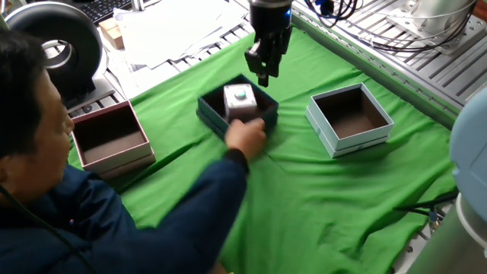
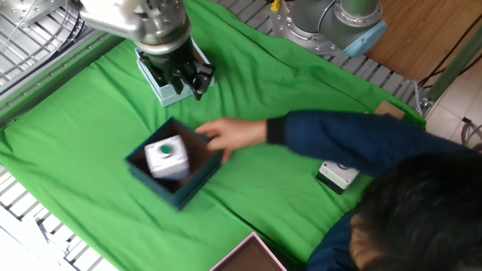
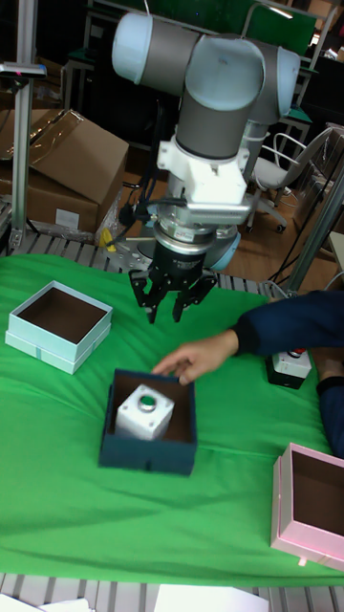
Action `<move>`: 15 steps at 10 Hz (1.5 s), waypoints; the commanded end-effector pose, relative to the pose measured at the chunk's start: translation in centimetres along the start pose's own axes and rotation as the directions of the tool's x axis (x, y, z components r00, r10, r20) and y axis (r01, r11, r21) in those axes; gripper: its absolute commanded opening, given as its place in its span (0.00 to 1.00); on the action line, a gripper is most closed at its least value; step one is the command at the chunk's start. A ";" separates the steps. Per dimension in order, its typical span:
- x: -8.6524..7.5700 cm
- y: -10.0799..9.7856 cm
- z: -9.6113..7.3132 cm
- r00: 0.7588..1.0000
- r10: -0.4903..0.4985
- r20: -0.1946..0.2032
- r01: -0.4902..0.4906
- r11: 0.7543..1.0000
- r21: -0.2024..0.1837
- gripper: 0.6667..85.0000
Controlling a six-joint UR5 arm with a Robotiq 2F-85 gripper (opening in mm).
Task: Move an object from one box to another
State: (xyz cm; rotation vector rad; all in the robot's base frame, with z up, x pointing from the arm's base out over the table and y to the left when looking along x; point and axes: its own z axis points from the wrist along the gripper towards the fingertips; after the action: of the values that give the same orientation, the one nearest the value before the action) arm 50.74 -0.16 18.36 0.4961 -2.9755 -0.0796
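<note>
While a person's hand rests on the near rim of the square dark teal cardboard box, the small light-grey cube-shaped switch housing with a round green push button on top sits inside that box, button facing up. The robot's hand hangs above the green cloth of the desk, fingers pointing down and spread fairly wide, holding nothing.

What the coming move turns on is the offset between the two. In the tall fixed view the grey cube lies below the robot's hand and a little to the picture's left, on the camera's side of it; in the other fixed view the cube sits well below the robot's hand in the picture, with open cloth between them. So the robot's hand is not over the cube: I judge it must travel sideways before it can descend.

The cube has no long axis to speak of, so finger alignment matters less than centring. The square pale blue-white cardboard box stands apart on the other side, partly hidden behind the robot's hand in the other fixed view.

The person's fingers at the teal box are the nearer hazard; a descent now could meet them.
</note>
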 end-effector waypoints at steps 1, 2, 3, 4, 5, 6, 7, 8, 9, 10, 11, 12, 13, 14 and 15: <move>-2.1 -1.2 2.0 0.986 -0.167 0.024 0.164 0.982 0.091 0.50; -2.7 -2.2 2.6 0.979 -0.205 0.018 0.201 0.973 0.114 0.49; -2.9 -2.4 3.0 0.965 -0.261 0.011 0.258 0.959 0.117 0.49; -2.6 -2.8 2.8 0.953 -0.303 -0.006 0.301 0.945 0.130 0.50; -2.0 -2.4 2.4 0.956 -0.293 -0.013 0.292 0.949 0.118 0.49; -1.7 -1.1 1.7 0.980 -0.197 0.016 0.195 0.977 0.082 0.44; -1.1 -0.9 1.4 0.993 -0.120 0.017 0.118 0.990 0.079 0.31; -1.3 -0.5 1.4 0.996 -0.083 0.027 0.081 0.995 0.064 0.30; -1.6 -0.3 1.4 0.997 -0.071 0.042 0.069 0.996 0.058 0.30; -1.5 -0.1 1.4 0.998 -0.053 0.039 0.051 0.997 0.051 0.30; -1.3 0.5 1.5 0.999 -0.008 0.032 0.007 1.000 0.026 0.30; -1.2 0.4 1.5 0.999 0.011 0.031 -0.012 1.000 0.029 0.30; -1.4 0.4 1.5 0.999 0.021 0.037 -0.022 0.999 0.027 0.30; -1.8 0.3 1.5 0.999 0.013 0.051 -0.014 0.999 0.032 0.34; -2.1 0.4 1.4 0.998 -0.004 0.065 0.002 1.000 0.028 0.42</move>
State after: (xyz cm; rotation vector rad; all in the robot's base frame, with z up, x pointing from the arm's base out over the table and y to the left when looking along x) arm 52.00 0.30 16.59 0.5327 -3.0182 -0.0196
